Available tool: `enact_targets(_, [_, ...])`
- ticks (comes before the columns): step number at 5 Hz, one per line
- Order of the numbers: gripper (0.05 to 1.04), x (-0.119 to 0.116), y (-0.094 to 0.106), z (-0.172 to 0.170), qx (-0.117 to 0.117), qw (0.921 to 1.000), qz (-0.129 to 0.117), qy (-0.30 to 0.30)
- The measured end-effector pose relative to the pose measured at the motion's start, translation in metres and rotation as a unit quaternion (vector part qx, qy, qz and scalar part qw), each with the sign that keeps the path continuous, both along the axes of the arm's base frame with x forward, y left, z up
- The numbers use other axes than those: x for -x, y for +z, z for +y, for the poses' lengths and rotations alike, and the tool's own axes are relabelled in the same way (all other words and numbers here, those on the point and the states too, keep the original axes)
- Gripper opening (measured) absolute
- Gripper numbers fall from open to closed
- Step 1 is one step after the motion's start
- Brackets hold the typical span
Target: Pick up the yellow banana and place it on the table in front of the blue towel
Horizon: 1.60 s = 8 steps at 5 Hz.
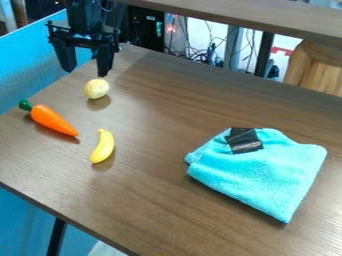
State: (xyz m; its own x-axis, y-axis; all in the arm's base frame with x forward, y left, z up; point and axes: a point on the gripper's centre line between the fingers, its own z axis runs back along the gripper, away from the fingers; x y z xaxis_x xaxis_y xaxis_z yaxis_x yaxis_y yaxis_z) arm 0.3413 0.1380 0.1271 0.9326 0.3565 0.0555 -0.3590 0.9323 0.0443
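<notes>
The black gripper (85, 71) hangs at the upper left with its two fingers spread apart, nothing between them. Just below it in the view, nearest to it, a round pale yellow ball-like thing (97, 88) rests on the brown table (153, 100). An orange carrot (52, 119) with a green top lies at the left. To the right of the carrot and lower in the view is a small yellow banana (102, 146). A folded turquoise cloth (257, 172) with a black patch on it lies on the right side of the table.
The table's left edge runs beside a blue panel (25, 60). Behind the far edge are cables, dark equipment and a wooden piece (315, 68). A second wooden surface (247, 16) crosses the top right. A black table leg (57, 238) shows at the lower left.
</notes>
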Motion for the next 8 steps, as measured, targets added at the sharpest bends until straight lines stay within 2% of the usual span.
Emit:
enact_targets(1, [0.996, 0.003, -0.014, -0.002, 0.01, 0.9998, 0.019, 0.0])
enact_targets(2, [0.996, 0.01, -0.027, -0.015, 0.047, 0.9983, 0.029, -0.019])
enact_targets(3, [0.996, 0.015, -0.037, -0.021, 0.057, 0.9976, 0.037, -0.014])
enact_targets(5, [0.996, 0.025, -0.071, -0.026, 0.067, 0.9932, 0.094, -0.019])
enact_targets(7, [0.997, 0.029, -0.077, -0.032, 0.055, 0.9926, 0.106, -0.025])
enact_targets(8, [0.997, 0.031, -0.086, -0.036, 0.066, 0.9914, 0.109, -0.028])
